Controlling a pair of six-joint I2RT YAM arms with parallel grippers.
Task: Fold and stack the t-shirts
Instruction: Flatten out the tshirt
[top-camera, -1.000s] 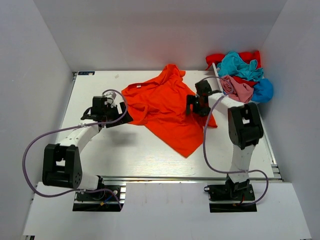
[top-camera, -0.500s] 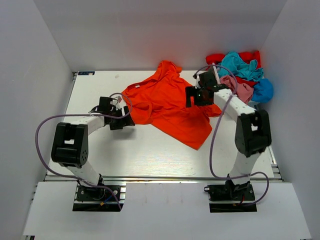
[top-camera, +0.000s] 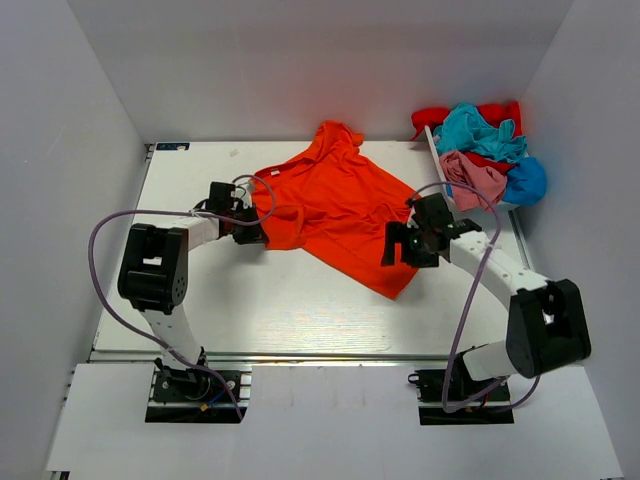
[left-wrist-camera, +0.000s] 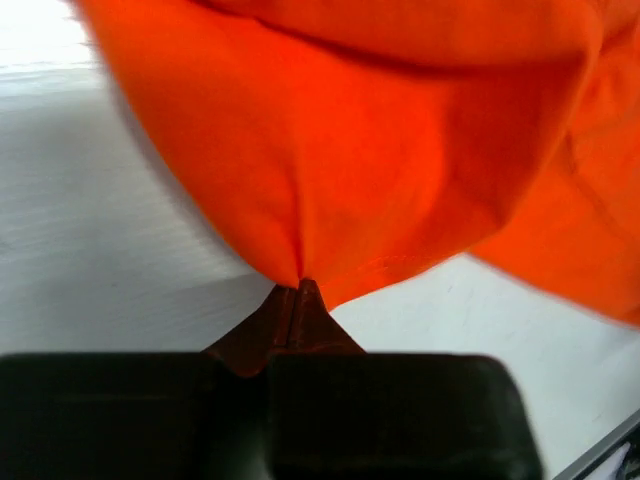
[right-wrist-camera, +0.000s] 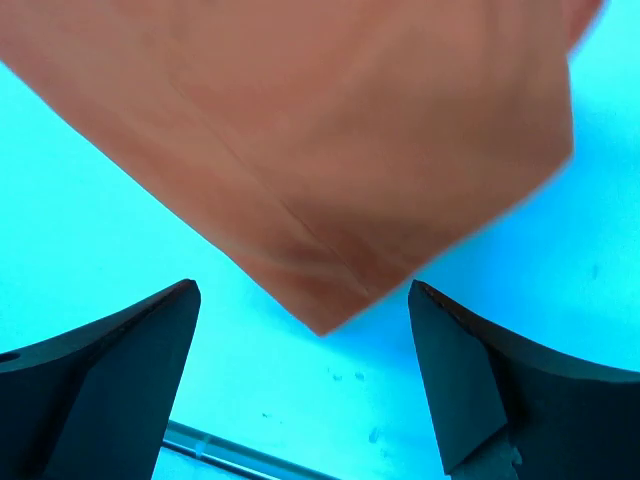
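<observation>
A bright orange-red t-shirt (top-camera: 335, 205) lies loosely spread on the white table (top-camera: 250, 300). My left gripper (top-camera: 252, 228) is at its left edge. In the left wrist view this gripper (left-wrist-camera: 298, 297) is shut on a pinched point of the orange cloth (left-wrist-camera: 380, 170). My right gripper (top-camera: 396, 246) stands open over the shirt's near right part. In the right wrist view the gripper (right-wrist-camera: 302, 290) has the shirt's corner (right-wrist-camera: 330, 180) between its fingers, which do not touch it. More t-shirts are piled at the back right: teal (top-camera: 482, 131), pink (top-camera: 474, 178), red (top-camera: 436, 116), blue (top-camera: 528, 181).
Grey walls close in the table on the left, back and right. A metal rail (top-camera: 320, 356) runs along the near edge, and both arm bases stand on its near side. The left arm's purple cable (top-camera: 105, 240) loops out over the table's left side.
My left gripper has moved right to the shirt's left edge and shut on it. My right arm has swung from the shirt's far right side down to its near right corner, staying open.
</observation>
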